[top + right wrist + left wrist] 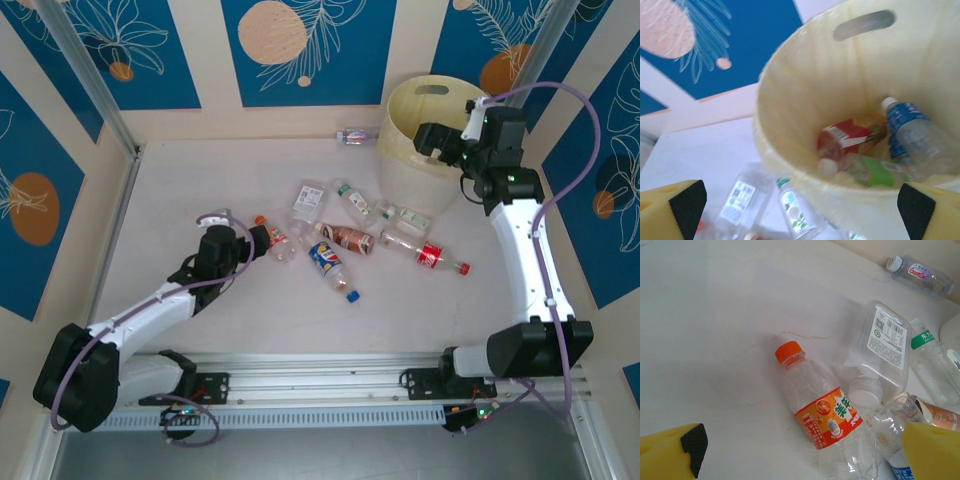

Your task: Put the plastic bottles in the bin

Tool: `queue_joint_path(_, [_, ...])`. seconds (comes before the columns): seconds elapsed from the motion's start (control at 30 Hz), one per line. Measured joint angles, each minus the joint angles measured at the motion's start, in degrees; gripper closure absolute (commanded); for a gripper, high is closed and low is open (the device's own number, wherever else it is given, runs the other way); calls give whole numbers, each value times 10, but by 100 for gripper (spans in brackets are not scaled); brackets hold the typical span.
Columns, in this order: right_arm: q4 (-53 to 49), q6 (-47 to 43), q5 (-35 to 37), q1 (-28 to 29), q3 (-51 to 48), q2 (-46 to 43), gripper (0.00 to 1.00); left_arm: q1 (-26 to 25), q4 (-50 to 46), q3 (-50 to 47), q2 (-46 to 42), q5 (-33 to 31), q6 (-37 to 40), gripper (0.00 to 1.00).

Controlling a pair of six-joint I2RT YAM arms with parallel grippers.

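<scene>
The bin (425,140), a pale yellow bucket, stands at the back right. Its inside (805,100) holds a red-labelled bottle (847,137), a blue-labelled one (912,135) and a green-labelled one (875,172). My right gripper (442,140) hangs open over its rim, nothing between the fingers (682,207). Several plastic bottles lie mid-table, among them a brown one (347,238), a blue-labelled one (330,265) and a red-labelled one (435,255). My left gripper (262,240) is open just above an orange-capped bottle (815,400), one finger on either side.
A square clear bottle (880,350) with a white cap lies against the orange-capped one. A green-capped bottle (352,198) lies near the bin's foot. One more bottle (355,137) rests by the back wall. Bare table (170,200) spreads to the left.
</scene>
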Motion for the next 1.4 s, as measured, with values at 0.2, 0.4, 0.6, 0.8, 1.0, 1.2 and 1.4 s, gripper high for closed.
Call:
queue_joint_path(0.2, [23,-8,-30,70,-79,-51,0,4,0,0,8,4,-9,0])
queue_joint_path(0.4, [13,-40,6,193,-142,-44,4,8,-2,0,15,10,-20,0])
queue_joint_path(0.6, [-50,-43,45,271,-145,42,8,12,-4,0,15,10,-29,0])
queue_joint_path(0.8, [-88,-36,93,362,-108,169,16,14,-4,0,24,11,-44,0])
queue_joint_path(1.0, [-100,-40,137,393,-10,292,21,17,-9,0,25,11,-52,0])
queue_joint_path(1.2, [-111,-55,159,398,56,374,26,23,-14,0,24,10,-52,0])
queue_joint_path(1.4, [-132,-68,162,398,83,424,26,28,-20,0,16,10,-52,0])
